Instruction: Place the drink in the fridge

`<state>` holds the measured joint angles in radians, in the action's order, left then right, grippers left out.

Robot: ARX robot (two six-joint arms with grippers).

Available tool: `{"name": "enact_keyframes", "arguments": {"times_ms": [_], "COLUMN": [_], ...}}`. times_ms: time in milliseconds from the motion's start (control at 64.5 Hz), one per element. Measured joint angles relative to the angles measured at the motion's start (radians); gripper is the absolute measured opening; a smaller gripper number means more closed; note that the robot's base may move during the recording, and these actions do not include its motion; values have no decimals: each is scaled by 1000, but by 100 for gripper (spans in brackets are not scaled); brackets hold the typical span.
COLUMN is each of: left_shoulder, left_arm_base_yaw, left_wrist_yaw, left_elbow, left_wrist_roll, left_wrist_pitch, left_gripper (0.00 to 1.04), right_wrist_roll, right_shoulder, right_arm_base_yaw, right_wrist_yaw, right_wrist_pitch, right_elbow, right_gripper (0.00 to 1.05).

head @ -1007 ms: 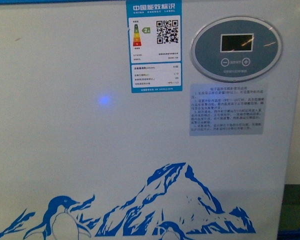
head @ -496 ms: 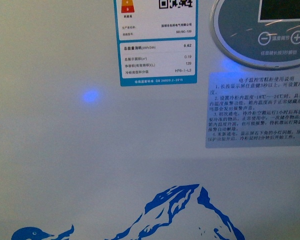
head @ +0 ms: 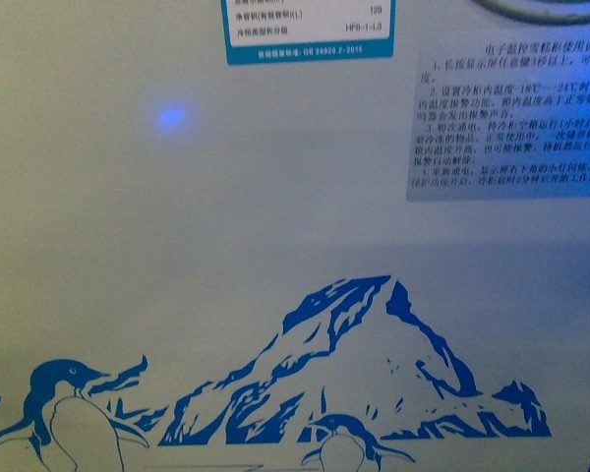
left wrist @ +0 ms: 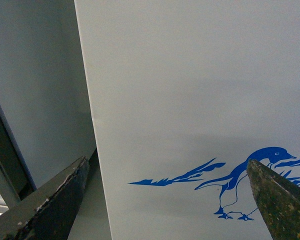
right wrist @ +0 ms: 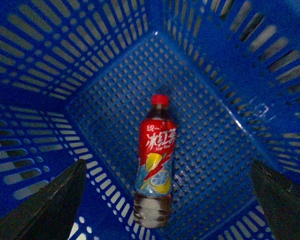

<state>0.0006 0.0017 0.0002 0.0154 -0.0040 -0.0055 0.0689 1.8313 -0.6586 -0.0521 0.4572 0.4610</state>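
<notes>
Right gripper point(right wrist: 167, 164) spread wide and empty, hanging above the iced-tea bottle point(right wrist: 156, 150), which lies flat in a blue perforated basket point(right wrist: 90, 75). Looks lined up for the pick. Left gripper point(left wrist: 167, 161) also released, facing the chest freezer point(head: 177, 246) front. Bottle label: 冰红茶 / Ice Tea. Energy sticker point(head: 310, 29): HF6-1-L3.

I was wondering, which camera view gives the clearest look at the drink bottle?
The right wrist view: the drink lies whole, red cap to base, on the blue basket floor. The front and left wrist views show the fridge and its white wall, but no bottle.
</notes>
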Motion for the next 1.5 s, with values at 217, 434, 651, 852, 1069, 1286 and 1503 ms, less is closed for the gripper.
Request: {"name": "enact_keyframes", "arguments": {"times_ms": [217, 434, 651, 852, 1069, 1286, 1503], "left_shoulder": [0, 0, 0, 0, 0, 0, 0], "left_arm_base_yaw": [0, 0, 0, 0, 0, 0, 0], "left_wrist_yaw": [0, 0, 0, 0, 0, 0, 0], "left_elbow": [0, 0, 0, 0, 0, 0, 0], "left_wrist_roll": [0, 0, 0, 0, 0, 0, 0], "left_wrist_pitch": [0, 0, 0, 0, 0, 0, 0], "left_gripper": [97, 97, 97, 97, 97, 97, 97], "right_wrist_roll": [77, 146, 156, 158, 158, 152, 147], "right_shoulder": [357, 762, 922, 1012, 1088, 1139, 1140], "right_arm_base_yaw": [66, 93, 113, 132, 141, 141, 154], "right_wrist_yaw": [17, 71, 82, 86, 99, 128, 142], "right_wrist_pitch": [159, 261, 226, 169, 149, 126, 135], "right_elbow": [106, 309, 435, 539, 601, 639, 637], "right_gripper": [98, 98, 98, 98, 98, 98, 83]}}
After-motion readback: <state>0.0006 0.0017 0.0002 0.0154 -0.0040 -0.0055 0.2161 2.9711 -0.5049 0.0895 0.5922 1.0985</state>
